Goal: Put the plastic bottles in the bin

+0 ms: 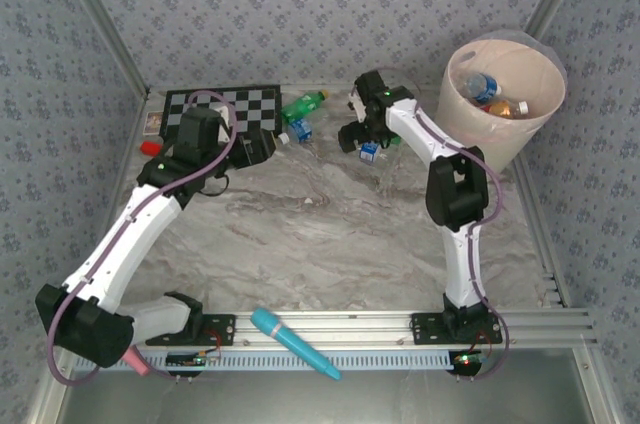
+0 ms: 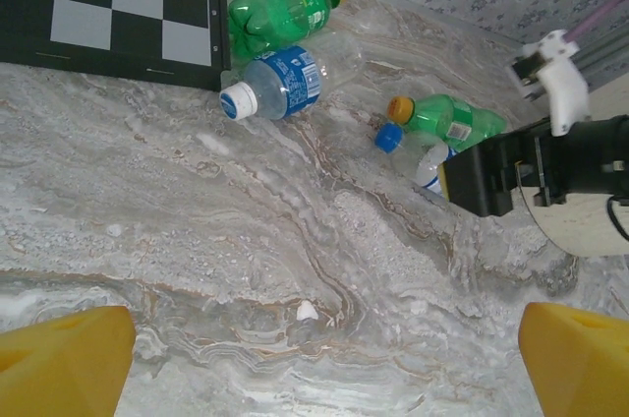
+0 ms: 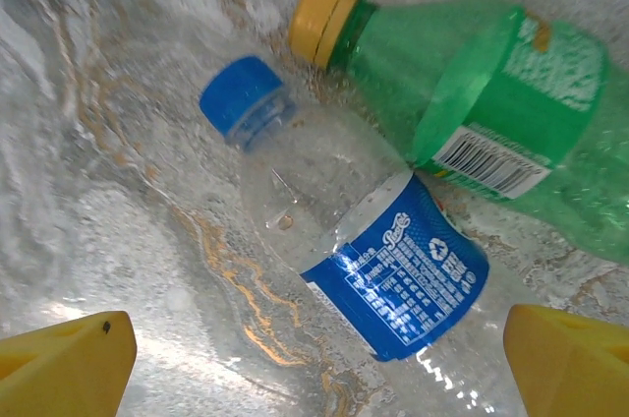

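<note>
Clear plastic bottle with blue cap, probably light and crushable, lies on the marbled worktop under the wide-open right claw, best gripped mid-label.

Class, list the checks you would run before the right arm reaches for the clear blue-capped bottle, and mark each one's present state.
1. Right tool open: ok.
2. Clear bottle lying between its fingers: ok.
3. Green bottle apart from the clear one: not ok, it lies against it.
4. Fingers low enough to close: cannot tell.
5. Bin has room on top: ok.
6. Left tool open, apart from the right arm: ok.
</note>
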Motion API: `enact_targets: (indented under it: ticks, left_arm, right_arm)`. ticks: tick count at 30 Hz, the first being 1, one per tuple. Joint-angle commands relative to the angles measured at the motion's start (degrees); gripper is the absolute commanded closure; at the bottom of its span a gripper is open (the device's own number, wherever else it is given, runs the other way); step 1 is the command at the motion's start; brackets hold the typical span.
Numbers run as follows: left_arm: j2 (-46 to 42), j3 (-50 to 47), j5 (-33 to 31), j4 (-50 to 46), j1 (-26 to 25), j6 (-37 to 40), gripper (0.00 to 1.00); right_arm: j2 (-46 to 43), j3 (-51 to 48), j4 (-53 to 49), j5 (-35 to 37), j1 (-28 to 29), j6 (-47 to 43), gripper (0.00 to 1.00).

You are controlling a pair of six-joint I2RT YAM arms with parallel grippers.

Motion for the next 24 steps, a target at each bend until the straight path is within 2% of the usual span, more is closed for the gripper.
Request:
enact_targets:
  ticks: [1,10,16,24]
  left_arm:
    - [-1.8,-0.8,-1.2,-1.4,0.5,0.3,0.0]
    - [-2.3,-1.1,-1.1,-1.5,1.0,0.6,0.0]
    - [-2.6,-1.7,-0.8,-1.3,1.1,0.5,0.0]
    - [-3.2,-2.5,-0.1,-1.0,1.2,0.2,0.0]
  right_arm:
    - [1.7,1.9,-2.2,1.5,0.7,-2.9,0.02]
    - [3.9,0.8,-2.2,2.1,3.1,-4.6,0.03]
    - [4.1,-0.2,-2.9,1.6,4.9,-4.8,0.08]
    - [6.0,-0.5,-2.6,4.3,6.0,-5.1,0.09]
